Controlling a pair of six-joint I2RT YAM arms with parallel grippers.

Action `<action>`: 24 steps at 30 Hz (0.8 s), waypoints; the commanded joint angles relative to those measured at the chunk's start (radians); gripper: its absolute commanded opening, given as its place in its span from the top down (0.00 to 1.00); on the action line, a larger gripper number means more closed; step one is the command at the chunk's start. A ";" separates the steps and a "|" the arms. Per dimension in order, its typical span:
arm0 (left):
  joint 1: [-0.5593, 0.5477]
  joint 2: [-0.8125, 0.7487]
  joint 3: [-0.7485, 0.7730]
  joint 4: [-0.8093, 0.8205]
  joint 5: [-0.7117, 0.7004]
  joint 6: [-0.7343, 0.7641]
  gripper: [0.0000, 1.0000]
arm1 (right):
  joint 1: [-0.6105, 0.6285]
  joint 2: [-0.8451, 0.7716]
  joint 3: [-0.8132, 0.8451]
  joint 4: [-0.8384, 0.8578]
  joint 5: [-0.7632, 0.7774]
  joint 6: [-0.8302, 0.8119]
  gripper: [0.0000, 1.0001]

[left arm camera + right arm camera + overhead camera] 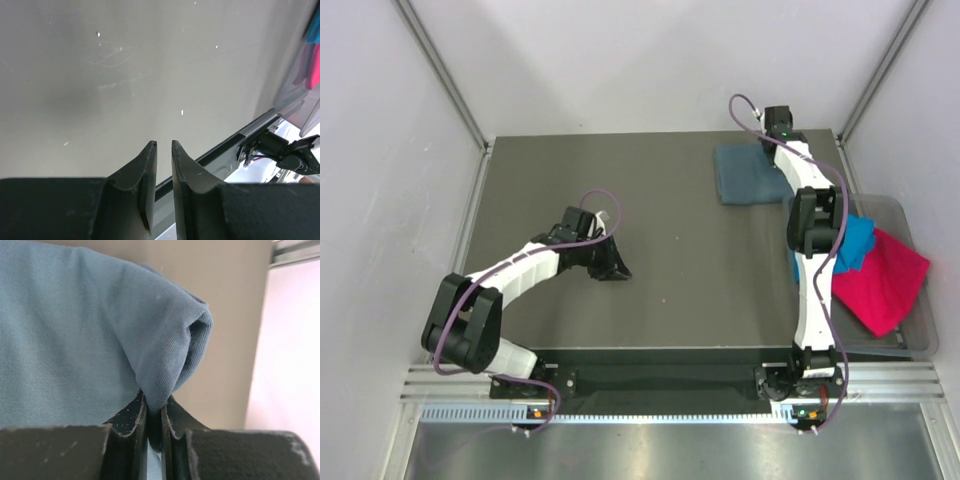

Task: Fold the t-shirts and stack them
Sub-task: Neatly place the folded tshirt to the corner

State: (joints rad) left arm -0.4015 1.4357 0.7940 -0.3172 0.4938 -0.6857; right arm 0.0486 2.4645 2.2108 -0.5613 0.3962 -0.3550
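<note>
The clear tub (918, 335) holds the turquoise tee (856, 244) and the magenta tee (886, 282). The slate-blue tee (744, 176) lies folded on the counter (680, 250); right fingers (136, 414) pinch its edge, left fingers (144, 167) are slightly open, empty.

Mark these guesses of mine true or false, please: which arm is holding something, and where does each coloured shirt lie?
1. The right tool is pinching a fold of the slate-blue t-shirt. True.
2. The left tool is gripping a shirt. False: it holds nothing, and only the bare table lies under it.
3. The magenta-pink t-shirt lies in the clear tub at the right. True.
4. The turquoise t-shirt is spread flat in the middle of the table. False: it is bunched up in the tub, next to the magenta-pink one.
</note>
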 commanded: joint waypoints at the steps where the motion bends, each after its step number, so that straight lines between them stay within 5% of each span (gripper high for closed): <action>1: 0.004 0.026 0.062 -0.023 0.014 0.043 0.77 | -0.041 0.002 -0.002 0.126 0.083 -0.094 1.00; 24: 0.004 0.081 0.117 -0.108 -0.037 0.066 0.78 | -0.184 0.125 0.095 0.461 0.004 -0.274 1.00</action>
State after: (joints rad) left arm -0.4007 1.5051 0.8639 -0.4068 0.4702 -0.6479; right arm -0.1211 2.5790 2.2421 -0.2405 0.3954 -0.5877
